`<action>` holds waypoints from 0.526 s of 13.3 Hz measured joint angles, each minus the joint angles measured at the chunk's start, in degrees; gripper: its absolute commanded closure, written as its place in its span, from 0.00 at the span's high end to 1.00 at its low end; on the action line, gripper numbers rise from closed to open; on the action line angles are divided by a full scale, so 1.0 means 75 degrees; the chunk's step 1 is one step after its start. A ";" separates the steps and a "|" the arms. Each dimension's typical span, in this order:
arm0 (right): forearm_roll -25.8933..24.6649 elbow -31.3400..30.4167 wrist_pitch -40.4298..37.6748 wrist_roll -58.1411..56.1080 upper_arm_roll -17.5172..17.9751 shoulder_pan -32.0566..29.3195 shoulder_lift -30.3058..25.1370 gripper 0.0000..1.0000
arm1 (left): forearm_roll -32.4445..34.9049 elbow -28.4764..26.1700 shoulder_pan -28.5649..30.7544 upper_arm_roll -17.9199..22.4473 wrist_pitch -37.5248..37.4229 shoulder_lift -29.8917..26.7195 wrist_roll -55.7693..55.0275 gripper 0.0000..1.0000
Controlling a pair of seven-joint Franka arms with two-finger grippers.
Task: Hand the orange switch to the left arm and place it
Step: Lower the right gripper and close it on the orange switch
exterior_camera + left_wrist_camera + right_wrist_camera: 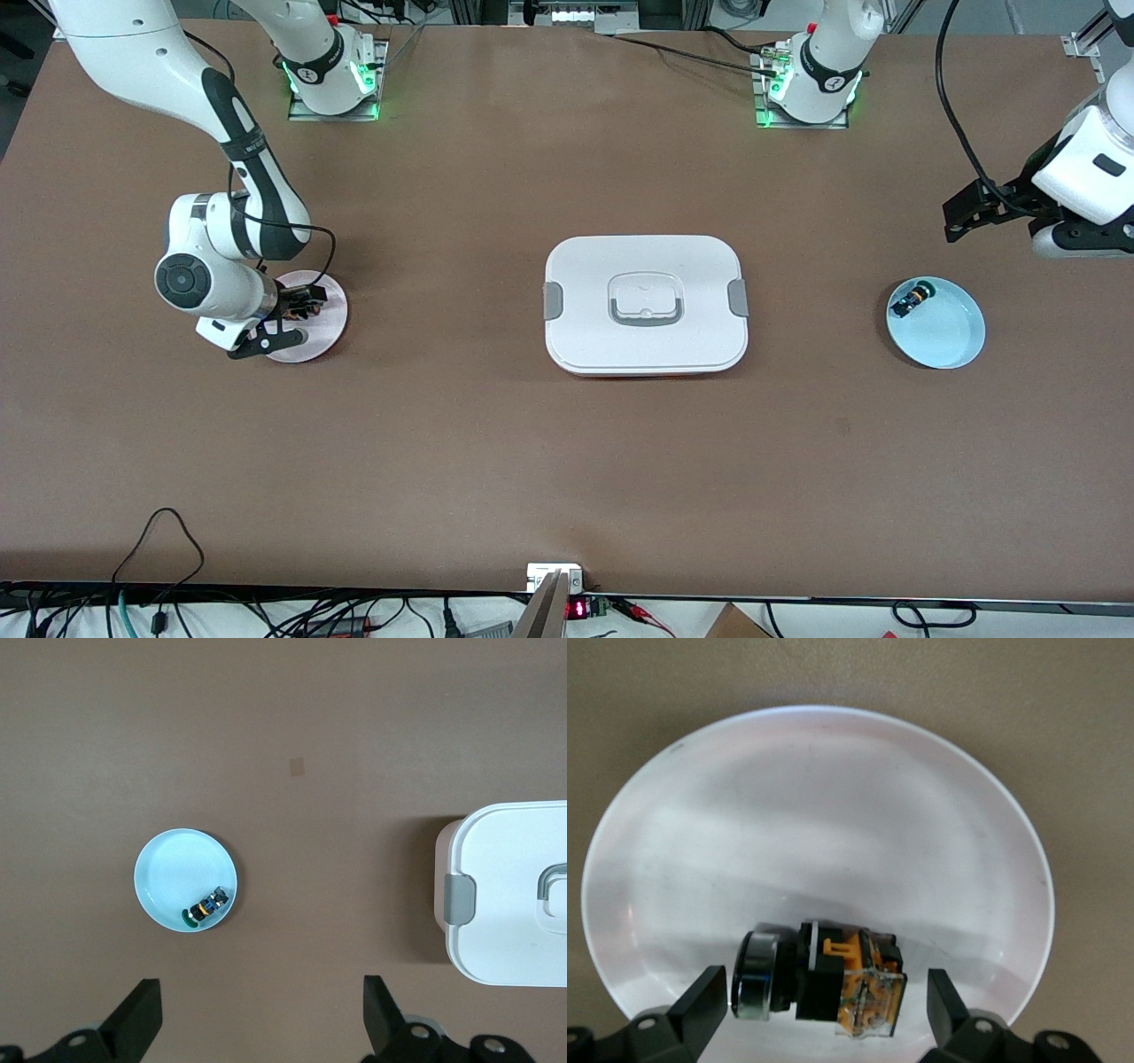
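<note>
- I'm right at the start: the orange switch point(819, 981) lies on its side on the pink plate point(330, 330) at the right arm's end of the counter point(567, 461), not yet lifted.
- My right pincer point(819, 1005) is down over that plate, fingers spread wide either side of the switch, nothing clamped yet.
- My left pincer point(261, 1019) waits released, up in the air over the counter near the light-blue plate point(952, 337).
- Left to do, as I judge it: close on the switch, lift, carry it clear of the box point(645, 304), hand over, set down.
- Containers: the box sits mid-counter between the plates, lid on, contents hidden. The light-blue plate holds a small blue-and-black part point(911, 299) close to its rim.
</note>
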 measured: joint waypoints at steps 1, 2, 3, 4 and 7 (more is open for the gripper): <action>0.0000 -0.0028 0.0031 0.0000 0.0000 0.0000 0.0005 1.00 | 0.0000 0.0009 -0.0001 -0.0004 0.0000 0.0000 0.0000 1.00; 0.0033 -0.0035 0.0041 0.0000 0.0000 0.0000 0.0013 1.00 | 0.0000 0.0009 -0.0001 -0.0005 0.0000 0.0001 0.0000 1.00; 0.0123 -0.0035 0.0045 0.0000 0.0000 0.0000 0.0026 1.00 | 0.0000 0.0009 -0.0001 -0.0005 0.0000 0.0002 0.0000 1.00; 0.0203 -0.0035 0.0053 0.0000 0.0002 0.0001 0.0045 1.00 | 0.0000 0.0009 -0.0001 -0.0005 0.0000 0.0002 0.0000 1.00; 0.0278 -0.0035 0.0070 0.0000 0.0008 0.0004 0.0093 0.98 | 0.0000 0.0009 -0.0001 -0.0005 -0.0008 0.0002 0.0000 1.00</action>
